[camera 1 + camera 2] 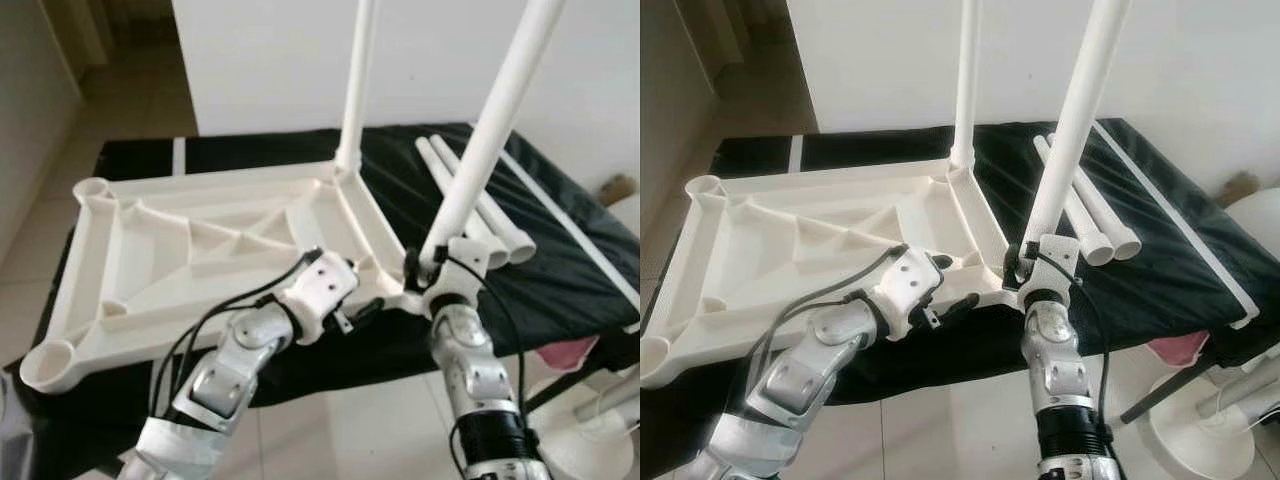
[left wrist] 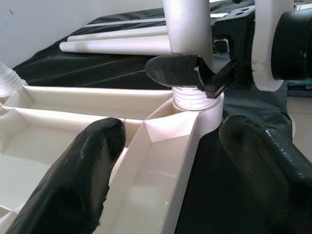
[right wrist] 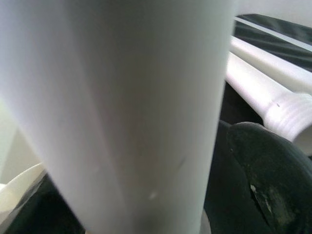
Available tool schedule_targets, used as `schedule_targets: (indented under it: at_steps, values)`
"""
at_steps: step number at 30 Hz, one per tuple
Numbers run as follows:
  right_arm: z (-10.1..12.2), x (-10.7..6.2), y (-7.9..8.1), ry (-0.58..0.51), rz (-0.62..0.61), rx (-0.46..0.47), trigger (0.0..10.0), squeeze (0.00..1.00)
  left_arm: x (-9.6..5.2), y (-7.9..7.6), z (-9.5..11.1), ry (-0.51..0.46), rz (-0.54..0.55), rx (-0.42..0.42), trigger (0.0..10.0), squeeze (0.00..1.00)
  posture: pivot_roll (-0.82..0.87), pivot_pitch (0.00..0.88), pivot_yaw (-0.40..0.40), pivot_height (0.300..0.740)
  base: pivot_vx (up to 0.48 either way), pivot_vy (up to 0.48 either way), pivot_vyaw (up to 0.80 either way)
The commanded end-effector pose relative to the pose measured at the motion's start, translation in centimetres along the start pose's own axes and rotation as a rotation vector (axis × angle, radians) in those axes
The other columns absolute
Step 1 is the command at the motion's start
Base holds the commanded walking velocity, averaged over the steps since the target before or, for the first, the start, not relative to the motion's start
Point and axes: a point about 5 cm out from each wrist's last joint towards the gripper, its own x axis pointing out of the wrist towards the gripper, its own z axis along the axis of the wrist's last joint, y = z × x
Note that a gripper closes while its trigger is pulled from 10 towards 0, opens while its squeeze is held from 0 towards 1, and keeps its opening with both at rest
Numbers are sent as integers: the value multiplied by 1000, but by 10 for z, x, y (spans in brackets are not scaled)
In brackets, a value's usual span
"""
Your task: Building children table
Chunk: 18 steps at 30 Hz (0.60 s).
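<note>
Right end effector (image 1: 432, 268) grips leg (image 1: 490, 130) — spare legs (image 1: 480, 215) beside (not touching).

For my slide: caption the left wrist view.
Left tool straddles the tabletop rim while right tool seats a leg.

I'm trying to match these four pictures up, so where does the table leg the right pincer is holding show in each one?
Left eye view: held leg slants from near corner socket to upper right.
Right eye view: leg rises right of centre.
Left wrist view: its lower end at top centre, threads above socket.
Right wrist view: broad white column up close.
Shared landmark: spare legs lying on the black cloth.
</note>
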Motion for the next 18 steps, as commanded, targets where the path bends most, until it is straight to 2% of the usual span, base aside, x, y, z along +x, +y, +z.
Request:
schedule_targets:
  at_steps: [1, 2, 4, 8, 9, 10, 13, 18]
  values:
    - [-2, 0, -1, 16, 13, 14, 10000, 1000, -1, 0, 2, -1, -2, 0, 10000, 0, 23, 0, -59, 740, 0, 0, 0]
    - [-2, 2, -3, 26, 48, -5, 10000, 0, -2, 0, 1, 1, -4, 2, 10000, 0, 19, 0, -54, 740, 0, 0, 0]
    - [0, 9, -3, 37, 181, -61, 10000, 0, -3, 3, 0, 8, -1, 3, 10000, 0, 18, 0, -45, 740, 0, 0, 0]
    - [1, 12, -5, 45, 276, -98, 10000, 0, -5, 4, 0, 10, -1, 3, 10000, 0, 23, 0, -44, 740, 0, 0, 0]
    - [2, 14, -4, 46, 360, -136, 10000, 0, -6, 3, 0, 12, -5, 5, 10000, 0, 25, 0, -41, 740, 0, 0, 0]
    - [3, 14, -4, 39, 395, -158, 10000, 0, -6, 3, 0, 14, -7, 4, 10000, 0, 29, 0, -39, 740, 0, 0, 0]
    - [6, 15, -4, 23, 468, -216, 10000, 0, -7, 1, 0, 16, -12, 2, 10000, 0, 33, 0, -38, 740, 0, 0, 0]
    - [7, 15, -3, 21, 547, -235, 10000, 0, -8, -1, 0, 15, -18, -2, 10000, 0, 38, 0, -38, 740, 0, 0, 0]
